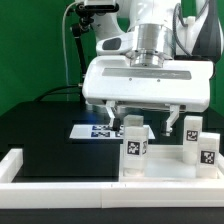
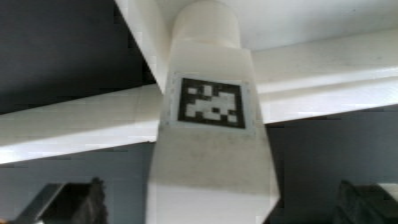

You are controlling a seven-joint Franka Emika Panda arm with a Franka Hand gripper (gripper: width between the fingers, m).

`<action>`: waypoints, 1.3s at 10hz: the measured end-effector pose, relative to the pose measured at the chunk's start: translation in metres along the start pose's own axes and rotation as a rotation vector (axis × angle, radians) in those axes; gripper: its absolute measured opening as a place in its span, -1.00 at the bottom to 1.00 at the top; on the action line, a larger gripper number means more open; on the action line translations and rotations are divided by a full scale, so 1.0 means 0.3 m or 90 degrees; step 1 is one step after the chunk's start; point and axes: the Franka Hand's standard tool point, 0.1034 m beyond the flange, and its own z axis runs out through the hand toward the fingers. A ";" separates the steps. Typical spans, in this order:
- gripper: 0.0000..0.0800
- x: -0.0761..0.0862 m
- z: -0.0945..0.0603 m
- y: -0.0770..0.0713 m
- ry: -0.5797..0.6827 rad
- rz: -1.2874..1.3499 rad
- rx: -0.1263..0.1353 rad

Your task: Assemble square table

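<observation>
Legs stand upright on the white top (image 1: 160, 172) at the near right of the desk (image 1: 50, 130). I see my claw (image 1: 143, 122) hanging with fingers apart close by the nearest leg (image 1: 134, 145), not touching it; two more legs (image 1: 198, 145) stand to the exterior view's right.

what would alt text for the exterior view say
The robot's hand hangs open close by an upright white tagged leg on the square top. Two more legs stand toward the exterior view's right.
</observation>
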 end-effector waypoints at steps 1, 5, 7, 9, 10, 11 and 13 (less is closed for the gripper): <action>0.62 0.015 -0.022 -0.001 -0.063 0.025 0.017; 0.62 0.014 -0.030 -0.028 -0.287 0.053 0.052; 0.62 0.033 -0.020 -0.025 -0.316 0.057 0.054; 0.62 0.036 -0.011 -0.015 -0.310 0.056 0.052; 0.62 0.043 0.012 0.007 -0.297 0.058 0.045; 0.62 0.046 0.041 0.017 -0.273 0.064 0.037; 0.60 0.041 0.051 0.015 -0.263 0.081 0.031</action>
